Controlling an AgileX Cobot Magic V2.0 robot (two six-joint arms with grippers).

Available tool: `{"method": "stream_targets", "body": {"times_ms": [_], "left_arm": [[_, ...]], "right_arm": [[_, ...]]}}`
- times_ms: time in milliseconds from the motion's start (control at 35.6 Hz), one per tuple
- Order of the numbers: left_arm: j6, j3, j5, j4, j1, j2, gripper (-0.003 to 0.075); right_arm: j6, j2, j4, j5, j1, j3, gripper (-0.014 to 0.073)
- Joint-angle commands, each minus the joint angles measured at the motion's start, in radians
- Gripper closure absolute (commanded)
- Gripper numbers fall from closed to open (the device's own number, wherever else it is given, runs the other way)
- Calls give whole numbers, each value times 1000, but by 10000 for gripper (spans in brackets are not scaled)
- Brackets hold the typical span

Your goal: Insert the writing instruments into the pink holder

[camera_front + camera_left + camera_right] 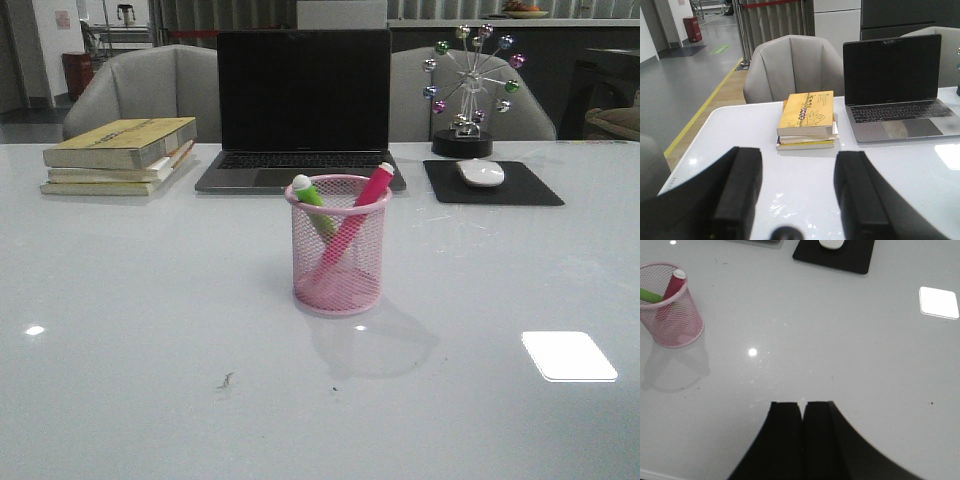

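Note:
The pink holder [338,247] stands upright in the middle of the white table, also seen in the right wrist view as the pink holder [671,310]. Inside it lean a green marker [312,196] and a pink marker [362,205], crossed, cap ends up above the rim. The right wrist view shows the pink marker [671,286] and green marker [650,295] in the cup. My left gripper [798,195] is open over bare table, empty. My right gripper [803,410] is shut with nothing in it, well away from the cup. Neither arm appears in the front view.
A stack of books [122,155] lies at the back left, a dark laptop [303,110] behind the cup, and a mouse [480,172] on a black pad [492,184] at the back right. A ferris-wheel ornament [470,90] stands behind the pad. Grey chairs line the far edge.

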Motion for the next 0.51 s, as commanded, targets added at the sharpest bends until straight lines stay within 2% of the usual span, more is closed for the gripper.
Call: {"method": "stream_targets", "body": {"times_ms": [0, 225, 478], "left_arm": [[-1, -30, -91, -6, 0, 4, 327], [-1, -30, -91, -6, 0, 4, 327], [-1, -30, -91, -6, 0, 4, 327]], "right_arm": [[-4, -1, -8, -81, 2, -27, 544], [-2, -52, -6, -169, 2, -27, 544], [-2, -256, -77, -361, 2, 6, 544]]}}
